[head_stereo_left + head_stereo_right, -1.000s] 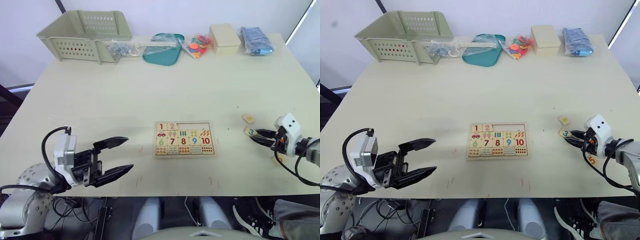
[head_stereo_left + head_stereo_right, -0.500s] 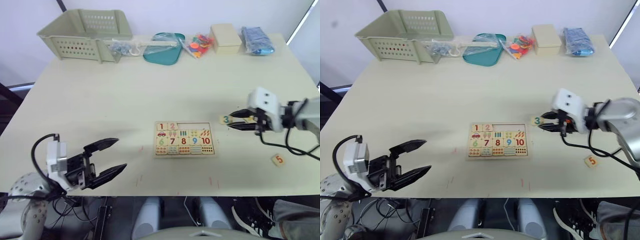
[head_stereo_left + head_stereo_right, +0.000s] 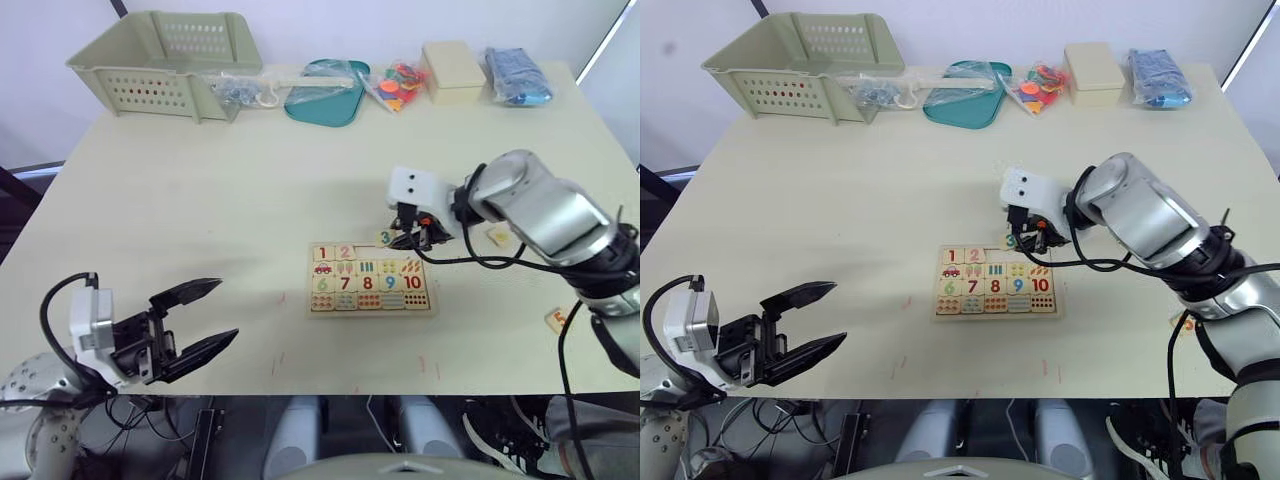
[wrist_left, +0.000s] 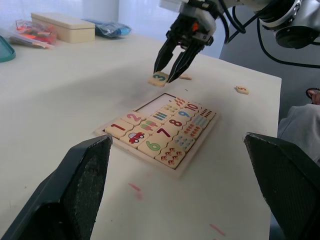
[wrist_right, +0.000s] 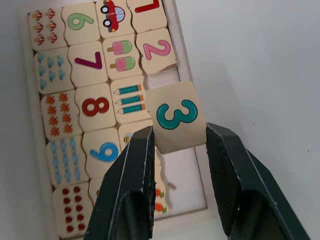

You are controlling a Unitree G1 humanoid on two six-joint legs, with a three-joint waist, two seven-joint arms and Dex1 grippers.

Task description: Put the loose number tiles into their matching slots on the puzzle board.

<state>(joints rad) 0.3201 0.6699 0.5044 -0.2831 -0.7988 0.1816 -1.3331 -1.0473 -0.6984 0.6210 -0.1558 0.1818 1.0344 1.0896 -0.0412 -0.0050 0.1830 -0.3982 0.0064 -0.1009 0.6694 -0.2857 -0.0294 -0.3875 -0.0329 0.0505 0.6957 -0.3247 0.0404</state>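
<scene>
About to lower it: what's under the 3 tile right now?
The 3 tile, held in the right hand, hangs over the board's far edge, beside the 2 tile. The empty slots lie next to it. Whatever sits directly beneath is covered.

Cream table, pale wall behind, dark floor beneath

Head stereo overhead, wrist cams close, both show puzzle board
</scene>
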